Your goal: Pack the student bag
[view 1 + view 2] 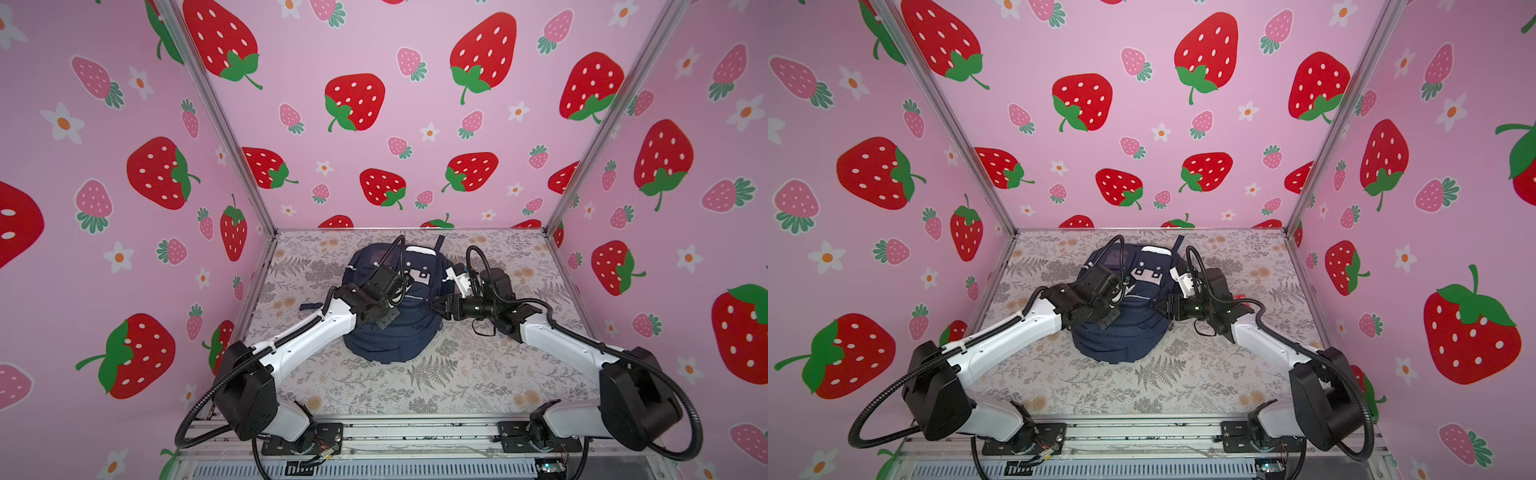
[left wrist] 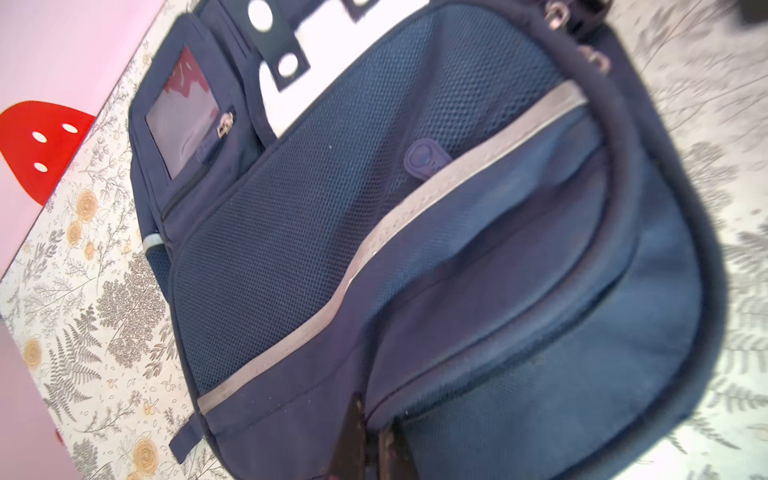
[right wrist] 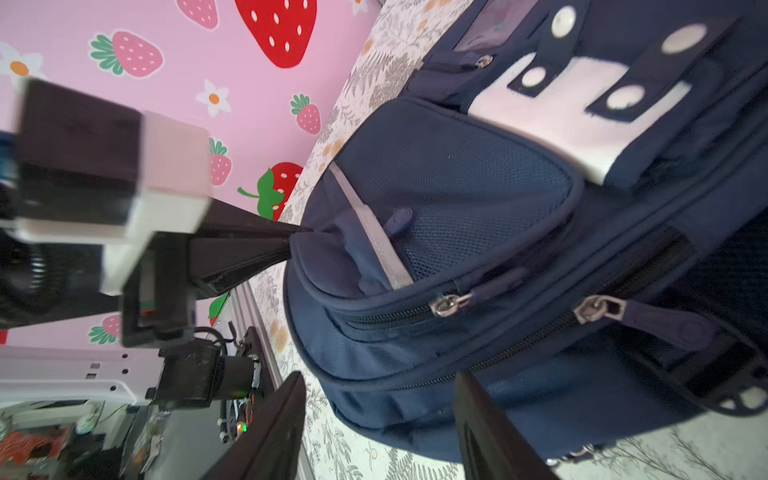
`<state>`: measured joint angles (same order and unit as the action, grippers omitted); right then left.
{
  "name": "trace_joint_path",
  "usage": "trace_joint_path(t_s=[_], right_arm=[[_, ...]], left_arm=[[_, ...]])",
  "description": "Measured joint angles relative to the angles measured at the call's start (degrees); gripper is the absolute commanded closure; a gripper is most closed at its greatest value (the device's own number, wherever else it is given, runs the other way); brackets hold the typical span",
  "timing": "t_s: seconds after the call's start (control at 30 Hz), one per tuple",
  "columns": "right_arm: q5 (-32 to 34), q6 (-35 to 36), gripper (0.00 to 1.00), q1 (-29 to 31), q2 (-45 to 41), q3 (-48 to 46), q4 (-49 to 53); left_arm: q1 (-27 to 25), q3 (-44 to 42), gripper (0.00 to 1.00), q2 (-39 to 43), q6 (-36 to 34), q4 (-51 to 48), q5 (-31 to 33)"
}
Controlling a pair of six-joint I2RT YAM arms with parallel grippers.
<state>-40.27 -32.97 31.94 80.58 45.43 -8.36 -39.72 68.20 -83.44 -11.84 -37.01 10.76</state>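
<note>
The student bag (image 1: pixel 395 340) (image 1: pixel 1117 340) is a navy backpack lying face up in the middle of the table, with its white patch (image 3: pixel 561 120) toward the back wall. My left gripper (image 2: pixel 372 419) (image 3: pixel 305 230) is over the bag's front pocket, shut, with a ridge of the pocket's fabric pinched at its tips just below the silver stripe (image 2: pixel 332 307). My right gripper (image 3: pixel 380 415) (image 1: pixel 436 305) stands open at the bag's right side, one finger over the bag's lower edge and the other over the table. Two zip pulls (image 3: pixel 451 303) (image 3: pixel 598 309) show on that side.
The table (image 1: pixel 457 386) has a grey floral cloth, closed in by pink strawberry walls (image 1: pixel 124 166) on three sides. A metal rail (image 1: pixel 415 432) runs along the front. A small red thing (image 1: pixel 1241 297) peeks out behind the right arm.
</note>
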Motion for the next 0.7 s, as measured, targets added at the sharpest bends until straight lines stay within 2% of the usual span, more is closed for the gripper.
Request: trace_joint_path(t_s=[0.13, 0.43, 0.7], right_arm=[[-3.6, 0.3, 0.33, -3.2, 3.8, 0.9, -1.6], [-9.7, 2.5, 0.33, -6.9, 11.4, 8.5, -4.7], [-13.9, 2.6, 0.32, -8.3, 17.0, 9.4, -6.2]], left_arm=[[0.2, 0.0, 1.0, 1.6, 0.1, -0.5, -2.5], [1.4, -1.4, 1.0, 2.5, 1.8, 0.9, -7.4], [2.3, -4.1, 1.0, 4.3, 4.9, 4.6, -11.4]])
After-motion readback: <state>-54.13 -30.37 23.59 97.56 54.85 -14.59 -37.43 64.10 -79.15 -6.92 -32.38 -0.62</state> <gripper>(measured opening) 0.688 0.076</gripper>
